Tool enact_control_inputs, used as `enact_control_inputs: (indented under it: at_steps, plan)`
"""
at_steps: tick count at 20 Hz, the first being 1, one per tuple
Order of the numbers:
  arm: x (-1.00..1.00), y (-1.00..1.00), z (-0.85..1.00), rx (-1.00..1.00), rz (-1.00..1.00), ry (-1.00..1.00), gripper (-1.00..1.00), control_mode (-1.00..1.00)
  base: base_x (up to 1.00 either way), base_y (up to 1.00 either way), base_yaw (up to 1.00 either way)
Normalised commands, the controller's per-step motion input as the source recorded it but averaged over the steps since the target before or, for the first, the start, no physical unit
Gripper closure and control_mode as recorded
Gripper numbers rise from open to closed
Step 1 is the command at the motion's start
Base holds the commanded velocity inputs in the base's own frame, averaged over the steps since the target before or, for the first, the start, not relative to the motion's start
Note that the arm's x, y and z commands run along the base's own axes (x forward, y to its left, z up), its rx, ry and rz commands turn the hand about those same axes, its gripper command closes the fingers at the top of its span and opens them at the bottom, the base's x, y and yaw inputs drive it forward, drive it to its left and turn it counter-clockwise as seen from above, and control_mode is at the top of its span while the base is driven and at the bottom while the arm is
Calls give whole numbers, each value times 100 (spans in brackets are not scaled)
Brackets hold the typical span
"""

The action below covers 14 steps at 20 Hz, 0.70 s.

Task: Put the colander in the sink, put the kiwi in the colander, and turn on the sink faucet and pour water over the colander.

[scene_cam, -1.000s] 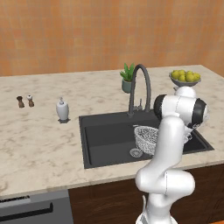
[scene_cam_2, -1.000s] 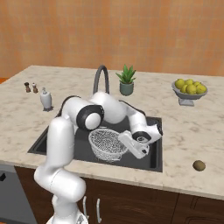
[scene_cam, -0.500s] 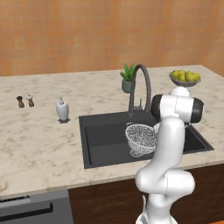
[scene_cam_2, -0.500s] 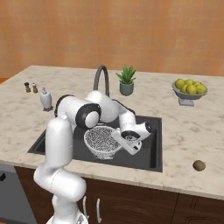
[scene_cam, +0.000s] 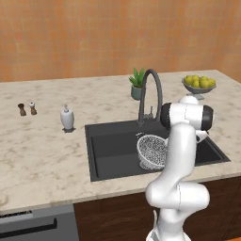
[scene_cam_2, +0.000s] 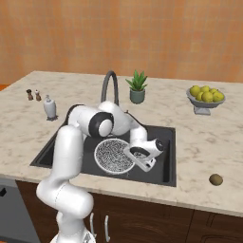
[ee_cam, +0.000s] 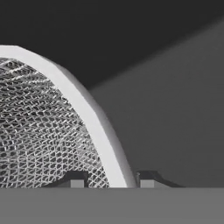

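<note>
Gripper (ee_cam: 109, 180) fingertips straddle the colander (ee_cam: 48, 131) rim, narrowly spread, inside sink (scene_cam_2: 166, 142).

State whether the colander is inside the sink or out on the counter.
Inside: the colander sits within the sink, below the counter top.

The arm (scene_cam: 181, 155) hides the right side of the colander (scene_cam: 151, 151) in the left base view. In the hand view the colander's rim (ee_cam: 83, 109) runs off the left and bottom edges, and the fingertips (ee_cam: 77, 180) barely show.
</note>
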Motion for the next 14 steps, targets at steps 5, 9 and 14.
enact_control_inputs:
  at_steps: [5,9,14]
  plan:
    - [0,-35,-28,-10,-13,0,100,-100,0,0,0]
    - [-1,-42,-39,-11,-16,0,100,-100,0,0,0]
    - [-9,-17,-16,-5,-12,1,-100,-100,0,0,0]
